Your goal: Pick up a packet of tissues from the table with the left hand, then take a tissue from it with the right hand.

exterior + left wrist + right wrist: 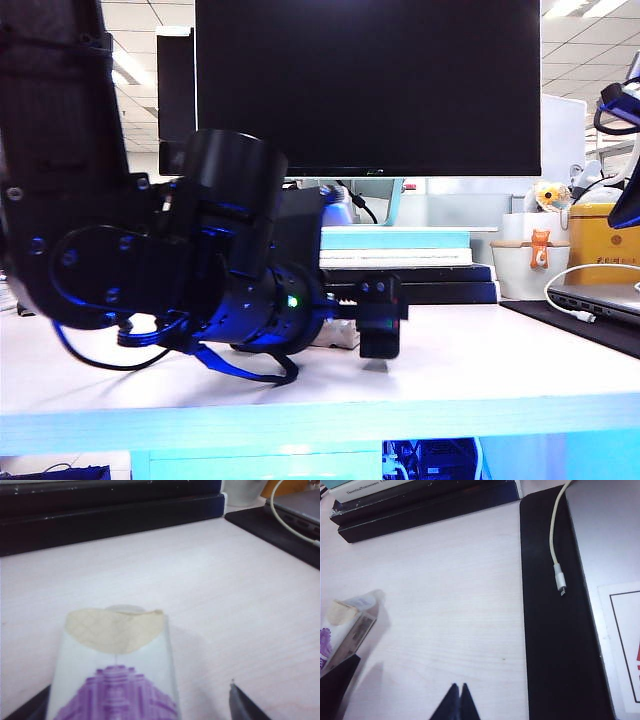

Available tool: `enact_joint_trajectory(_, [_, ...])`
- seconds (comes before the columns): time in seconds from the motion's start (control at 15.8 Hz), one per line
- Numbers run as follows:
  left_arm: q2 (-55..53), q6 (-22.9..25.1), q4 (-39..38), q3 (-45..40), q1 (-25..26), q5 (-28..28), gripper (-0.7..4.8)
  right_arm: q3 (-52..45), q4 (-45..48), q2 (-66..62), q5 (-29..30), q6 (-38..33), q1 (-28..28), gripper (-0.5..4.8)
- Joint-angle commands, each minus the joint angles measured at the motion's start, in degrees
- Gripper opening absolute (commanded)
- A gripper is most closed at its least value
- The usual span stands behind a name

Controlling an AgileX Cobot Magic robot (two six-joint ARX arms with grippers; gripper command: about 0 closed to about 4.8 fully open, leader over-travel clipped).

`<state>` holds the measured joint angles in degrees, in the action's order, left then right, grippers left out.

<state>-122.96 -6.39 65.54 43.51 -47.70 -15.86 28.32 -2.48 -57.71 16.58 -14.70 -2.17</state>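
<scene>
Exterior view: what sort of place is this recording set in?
Most likely an open-plan office desk. A large dark monitor stands behind the table, a laptop with a white cable sits at the right, and ceiling-panel lights run overhead.
</scene>
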Motion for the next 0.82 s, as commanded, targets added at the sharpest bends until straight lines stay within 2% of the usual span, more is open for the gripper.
enact_joint_trajectory(0.06, [-0.3,3.4,-6.7,2.1,0.0,0.7,3.98,-0.7,1.0,0.2,0.0,0.2,0.0,-0.06])
enact_joint_trajectory(0.13, [-0.3,3.4,-8.8,3.0,0.0,0.7,3.31,-1.0,1.1,0.2,0.0,0.2,0.0,-0.06])
enact_joint_trajectory(0.25, [-0.3,3.4,-11.2,4.4,0.0,0.7,2.68,-1.4,1.1,0.2,0.0,0.2,0.0,-0.06])
enact_joint_trajectory(0.38, [-0.2,3.5,-12.7,5.5,0.0,1.0,2.52,-1.4,1.5,0.2,0.1,0.2,0.0,-0.06])
enact_joint_trajectory(0.7, [6.8,14.9,-18.8,5.7,0.1,7.1,2.20,-1.3,3.1,0.2,0.7,-0.7,0.0,-0.06])
enact_joint_trajectory(0.82, [10.8,16.9,-22.6,5.7,0.6,11.1,1.99,-1.3,4.0,0.2,3.6,-2.4,0.0,-0.06])
